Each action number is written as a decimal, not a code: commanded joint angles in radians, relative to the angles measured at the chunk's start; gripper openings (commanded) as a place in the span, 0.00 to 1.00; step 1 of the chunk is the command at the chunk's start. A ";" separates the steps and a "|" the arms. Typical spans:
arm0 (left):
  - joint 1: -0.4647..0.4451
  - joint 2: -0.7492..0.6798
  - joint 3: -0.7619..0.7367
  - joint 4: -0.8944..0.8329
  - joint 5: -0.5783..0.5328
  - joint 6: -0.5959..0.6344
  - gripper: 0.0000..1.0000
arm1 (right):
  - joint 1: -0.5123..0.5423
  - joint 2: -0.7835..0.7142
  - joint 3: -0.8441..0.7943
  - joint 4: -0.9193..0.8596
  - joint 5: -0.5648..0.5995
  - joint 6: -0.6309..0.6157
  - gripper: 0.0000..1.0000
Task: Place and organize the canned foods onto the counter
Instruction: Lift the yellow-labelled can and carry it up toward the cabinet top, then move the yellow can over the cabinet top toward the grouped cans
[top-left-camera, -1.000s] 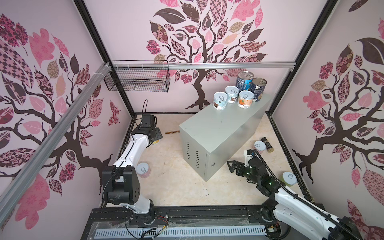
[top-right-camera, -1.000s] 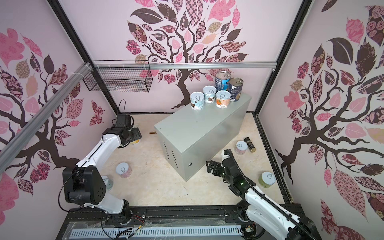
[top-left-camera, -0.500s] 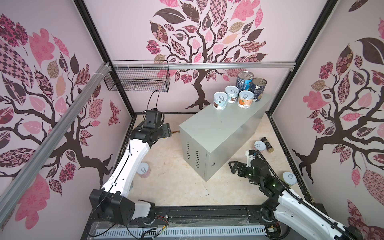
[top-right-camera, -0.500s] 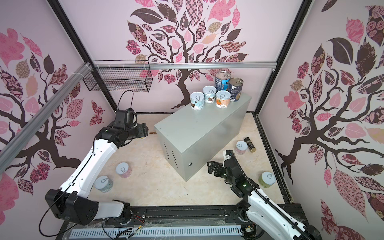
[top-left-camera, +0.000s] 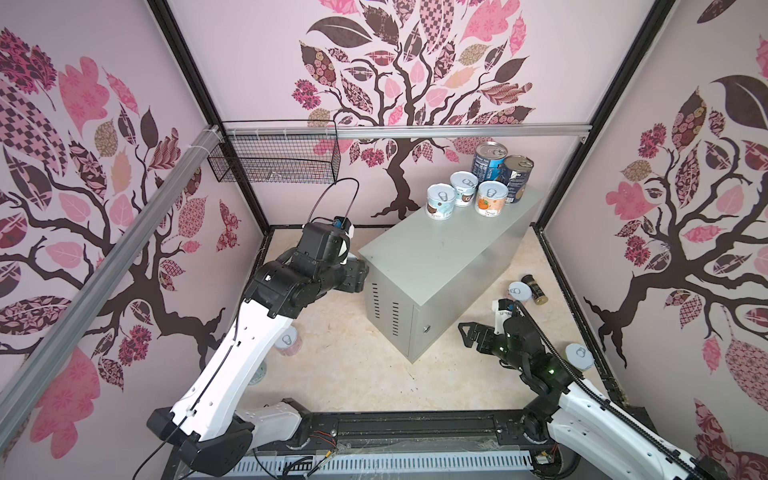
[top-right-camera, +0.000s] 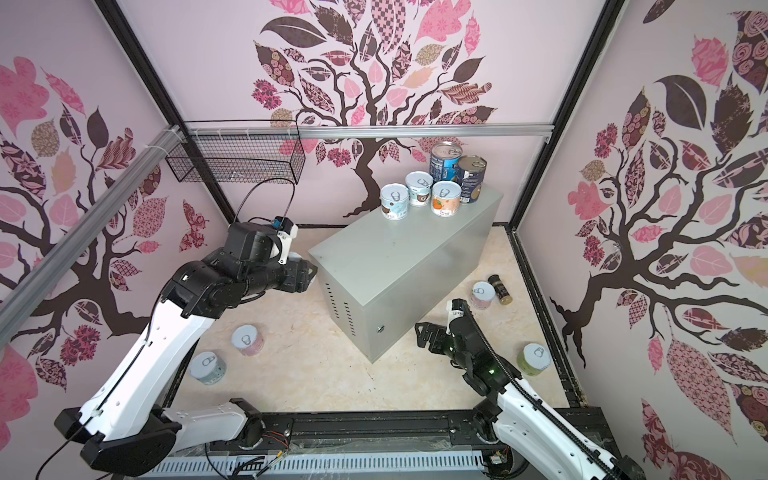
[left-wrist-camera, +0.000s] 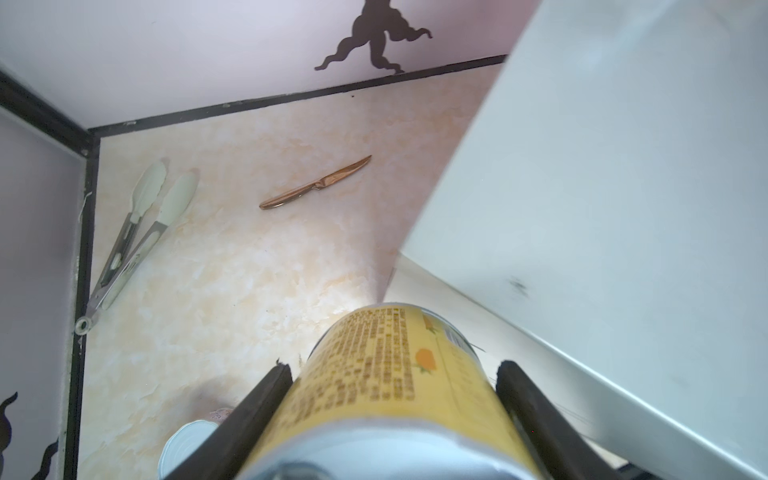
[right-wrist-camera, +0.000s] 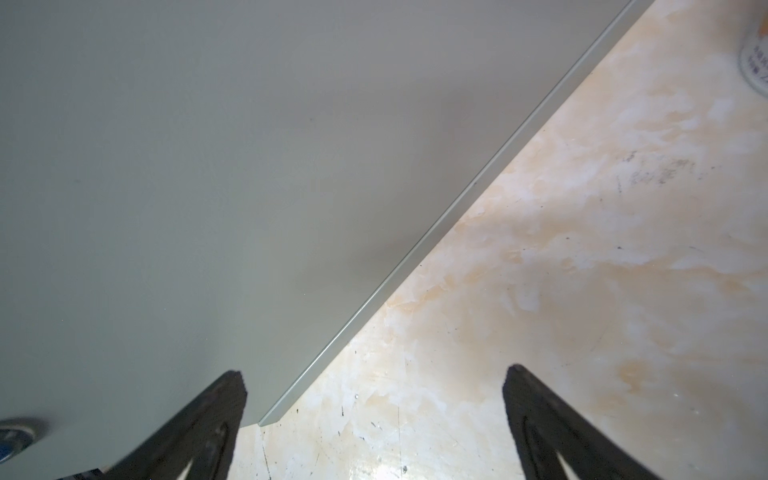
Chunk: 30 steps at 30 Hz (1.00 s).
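The grey counter (top-left-camera: 449, 257) stands mid-floor. At its far end stand three short cans (top-left-camera: 464, 188) and two tall dark cans (top-left-camera: 489, 160). My left gripper (left-wrist-camera: 395, 366) is shut on a yellow-labelled can (left-wrist-camera: 395, 399), held in the air just off the counter's left end; in both top views the gripper (top-left-camera: 357, 276) hides that can. My right gripper (right-wrist-camera: 374, 371) is open and empty, low by the counter's near corner (top-left-camera: 467, 336). Loose cans stand on the floor: a pink one (top-right-camera: 247, 340), a pale blue one (top-right-camera: 208, 368), a green one (top-left-camera: 579, 356) and another (top-left-camera: 519, 291).
A small dark spice jar (top-left-camera: 534, 288) lies beside the pinkish floor can right of the counter. A copper knife (left-wrist-camera: 316, 189) and pale tongs (left-wrist-camera: 133, 237) lie on the floor behind the left arm. A black wire basket (top-left-camera: 274, 158) hangs on the back rail.
My left arm has risen from the floor and swung right to the counter's left end, carrying the can. The right arm has barely shifted.
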<state>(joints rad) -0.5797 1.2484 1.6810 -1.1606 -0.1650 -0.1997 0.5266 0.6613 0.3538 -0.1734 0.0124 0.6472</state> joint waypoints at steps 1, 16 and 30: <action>-0.043 -0.039 0.112 -0.057 -0.069 0.031 0.59 | -0.005 -0.020 0.045 -0.033 0.018 -0.007 1.00; -0.132 0.098 0.404 -0.180 0.051 0.087 0.58 | -0.006 -0.080 0.031 -0.063 -0.011 0.010 1.00; -0.262 0.396 0.641 -0.165 0.005 0.143 0.60 | -0.005 -0.123 -0.050 -0.052 -0.034 0.029 1.00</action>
<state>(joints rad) -0.8391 1.6318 2.2414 -1.3849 -0.1600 -0.0769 0.5266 0.5518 0.3237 -0.2214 -0.0074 0.6582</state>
